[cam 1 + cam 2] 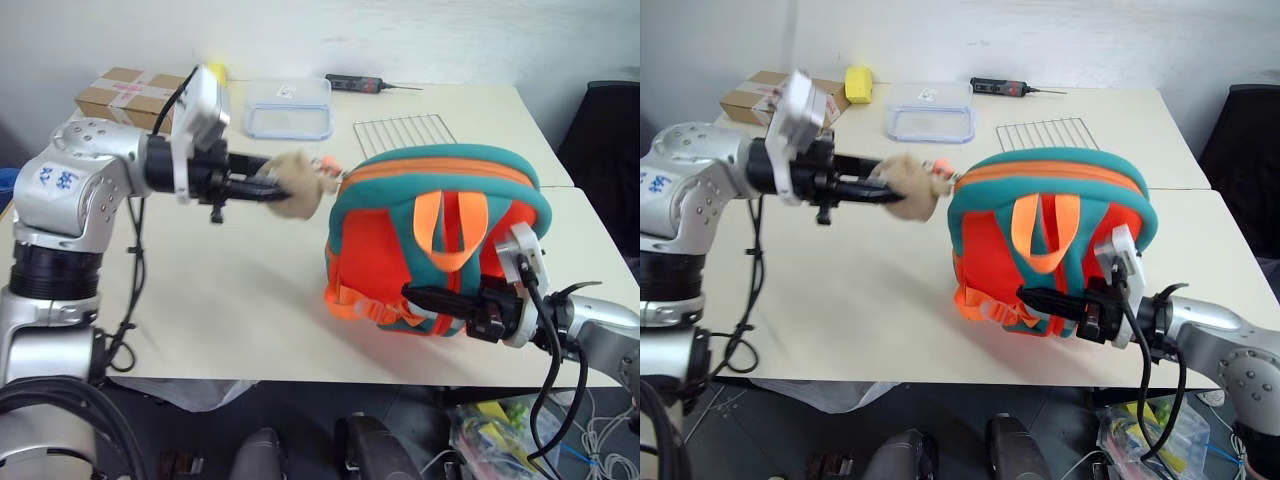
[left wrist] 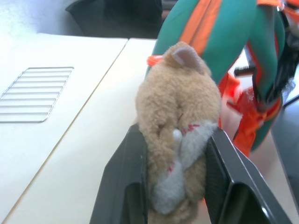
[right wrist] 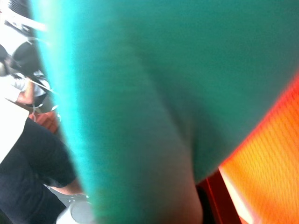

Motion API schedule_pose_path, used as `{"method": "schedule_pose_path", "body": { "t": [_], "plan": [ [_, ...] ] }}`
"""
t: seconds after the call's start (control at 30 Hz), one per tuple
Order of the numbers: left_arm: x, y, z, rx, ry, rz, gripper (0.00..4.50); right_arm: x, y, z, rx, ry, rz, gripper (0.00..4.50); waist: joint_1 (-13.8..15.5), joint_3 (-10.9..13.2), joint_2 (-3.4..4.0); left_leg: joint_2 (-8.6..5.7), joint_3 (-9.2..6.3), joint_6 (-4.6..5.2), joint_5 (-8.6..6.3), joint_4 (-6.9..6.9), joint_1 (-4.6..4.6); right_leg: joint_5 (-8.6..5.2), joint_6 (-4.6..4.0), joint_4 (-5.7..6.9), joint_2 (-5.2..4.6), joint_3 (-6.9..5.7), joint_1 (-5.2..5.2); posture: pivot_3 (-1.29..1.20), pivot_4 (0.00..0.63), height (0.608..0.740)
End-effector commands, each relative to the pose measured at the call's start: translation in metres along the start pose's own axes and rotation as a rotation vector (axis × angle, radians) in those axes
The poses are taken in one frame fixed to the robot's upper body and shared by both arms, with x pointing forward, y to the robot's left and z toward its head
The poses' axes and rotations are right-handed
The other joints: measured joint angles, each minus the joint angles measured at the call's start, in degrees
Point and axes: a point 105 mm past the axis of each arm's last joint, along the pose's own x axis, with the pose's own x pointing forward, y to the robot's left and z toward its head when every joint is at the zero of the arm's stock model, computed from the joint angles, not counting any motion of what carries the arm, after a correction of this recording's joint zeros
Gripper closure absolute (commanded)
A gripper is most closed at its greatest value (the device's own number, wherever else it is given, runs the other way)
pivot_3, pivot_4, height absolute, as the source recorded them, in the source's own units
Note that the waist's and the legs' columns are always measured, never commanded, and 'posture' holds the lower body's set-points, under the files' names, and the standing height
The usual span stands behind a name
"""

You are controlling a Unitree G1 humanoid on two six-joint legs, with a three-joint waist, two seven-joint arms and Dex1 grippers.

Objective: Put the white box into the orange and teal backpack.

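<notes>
Now we see our left claw (image 2: 175,186) clamped on the tan plush toy (image 2: 180,121) | orange and teal fabric backpack (image 1: 440,240) upright on the cream worktop (image 1: 220,300), just beyond that claw's toy | right claw (image 1: 425,296) pressed together at the backpack's lower front, among its orange straps.

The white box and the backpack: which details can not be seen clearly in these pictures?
- White box: I can see it plainly at the back of the table, left of the wire rack.
- Backpack opening: eye views do not show whether the zipper is open.
- Right gripper: its fingertips press against the backpack's lower edge; what they pinch is hidden.
- Left gripper is shut on the plush toy; the toy's attachment is hidden.
</notes>
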Motion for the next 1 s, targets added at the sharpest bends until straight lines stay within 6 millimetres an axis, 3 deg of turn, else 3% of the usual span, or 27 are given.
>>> {"method": "schedule_pose_path", "body": {
  "t": [0.03, 0.1, 0.17, 0.33, 0.37, 0.43, 0.47, 0.6, 0.67, 0.8, 0.9, 1.0],
  "plan": [
    [0.019, -0.001, -0.063, 0.121, 0.273, 0.008, 3.42, 0.000, 0.006, 0.007, -0.053, -0.027, 0.015, 4.50, 0.14, 0.00, 0.00, 0.00, -0.01, 0.00, 0.00, 0.06, 0.03, 0.00, 0.00, 0.02, -0.01, 0.00, 0.04, 0.00, 0.150, 0.740],
    [0.031, -0.001, -0.086, 0.220, 0.371, 0.009, 3.42, 0.000, 0.005, 0.007, -0.055, -0.025, 0.011, 4.50, 0.47, 0.01, -0.03, -0.01, -0.02, 0.02, 0.01, 0.09, 0.03, 0.00, 0.00, 0.03, -0.01, 0.00, 0.07, 0.00, 0.150, 0.740],
    [0.047, -0.004, -0.095, 0.304, 0.388, -0.008, 3.42, 0.000, 0.000, 0.004, -0.070, -0.001, -0.012, 4.50, 0.69, 0.00, -0.08, -0.01, -0.02, 0.06, -0.02, 0.11, -0.02, 0.00, 0.00, 0.01, -0.01, -0.01, 0.06, 0.00, 0.150, 0.740],
    [0.090, -0.021, -0.082, 0.223, 0.169, -0.010, 3.42, -0.001, -0.013, 0.003, -0.105, 0.004, -0.073, 4.50, 0.93, -0.02, -0.09, -0.04, 0.00, 0.18, -0.08, 0.10, -0.09, 0.01, 0.02, -0.06, -0.07, 0.00, 0.05, 0.00, 0.150, 0.740],
    [0.091, -0.023, -0.079, 0.172, 0.132, -0.006, 3.08, -0.002, -0.015, 0.001, -0.104, 0.024, -0.077, 4.50, 0.90, -0.02, -0.10, -0.04, 0.00, 0.18, -0.09, 0.13, -0.11, 0.01, 0.02, -0.04, -0.08, 0.00, 0.04, 0.00, 0.150, 0.740],
    [0.087, -0.026, -0.073, 0.063, 0.057, -0.011, 2.45, -0.008, -0.013, -0.010, -0.136, 0.119, -0.052, 3.83, 0.88, -0.02, -0.07, -0.03, -0.01, 0.18, -0.09, 0.14, -0.09, 0.01, 0.02, -0.01, -0.07, -0.01, 0.04, 0.00, 0.150, 0.740],
    [0.081, -0.029, -0.069, 0.010, 0.027, -0.024, 2.11, -0.013, -0.010, -0.012, -0.155, 0.152, -0.027, 3.54, 0.88, -0.01, -0.08, -0.04, -0.01, 0.18, -0.08, 0.13, -0.09, 0.01, 0.02, 0.02, -0.07, -0.01, 0.02, 0.00, 0.150, 0.740],
    [0.042, -0.040, -0.061, -0.167, -0.077, -0.072, 0.77, -0.047, -0.024, 0.010, -0.181, 0.139, -0.092, 2.16, 0.42, -0.01, -0.08, 0.00, -0.02, 0.16, -0.07, 0.11, -0.09, 0.01, 0.02, 0.02, -0.02, -0.03, 0.02, 0.00, 0.150, 0.740],
    [0.017, -0.039, -0.062, -0.241, -0.092, -0.026, 0.12, -0.075, -0.036, 0.019, -0.218, 0.174, -0.177, 1.45, 0.56, -0.01, -0.07, 0.00, -0.01, 0.15, -0.07, 0.12, -0.05, 0.01, 0.02, 0.04, -0.02, -0.02, 0.03, 0.00, 0.150, 0.740],
    [-0.049, -0.038, -0.080, -0.356, -0.025, 0.143, 0.00, -0.150, -0.048, 0.044, -0.194, 0.143, -0.342, 0.11, 0.60, 0.00, -0.06, -0.01, -0.02, 0.15, -0.07, 0.04, -0.03, 0.01, 0.01, -0.05, -0.01, -0.04, 0.05, 0.00, 0.150, 0.740],
    [-0.083, -0.043, -0.077, -0.418, -0.038, 0.203, 0.00, -0.191, -0.056, 0.049, -0.195, 0.102, -0.470, 0.04, 0.66, 0.00, -0.10, -0.01, -0.01, 0.18, -0.09, -0.02, 0.03, 0.00, 0.01, -0.18, -0.02, -0.03, 0.13, 0.00, 0.150, 0.740],
    [-0.091, -0.045, -0.066, -0.396, -0.075, 0.234, 0.00, -0.211, -0.067, 0.055, -0.172, -0.006, -0.565, 0.04, 0.76, 0.01, -0.09, -0.02, -0.06, 0.25, -0.13, 0.01, 0.20, 0.00, 0.01, -0.29, -0.07, -0.08, 0.39, 0.00, 0.150, 0.740]
  ]
}}
